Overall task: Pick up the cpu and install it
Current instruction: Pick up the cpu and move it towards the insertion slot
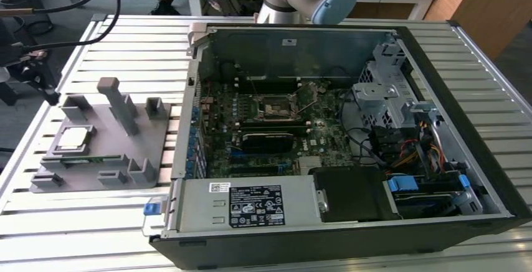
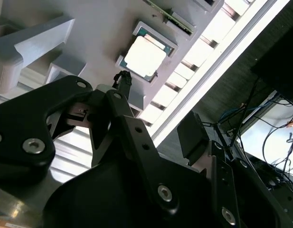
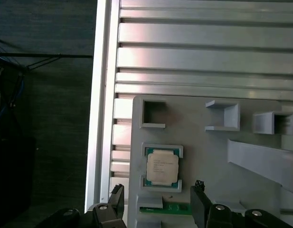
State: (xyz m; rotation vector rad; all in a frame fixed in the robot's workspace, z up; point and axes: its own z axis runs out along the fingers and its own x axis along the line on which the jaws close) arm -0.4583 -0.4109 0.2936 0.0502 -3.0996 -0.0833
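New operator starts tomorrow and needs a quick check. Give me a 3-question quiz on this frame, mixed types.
1. True or false: the cpu lies in the grey holder.
2. The gripper is: A open and empty; B shut on the cpu; C shut on the holder.
3. Fill in: the holder stands at the exterior view's ____ of the computer case.
Key: 1 true; 2 A; 3 left.

cpu (image 3: 162, 166): square, silver-topped, pale rim, lying flat in recess of grey holder plate (image 3: 198, 147).
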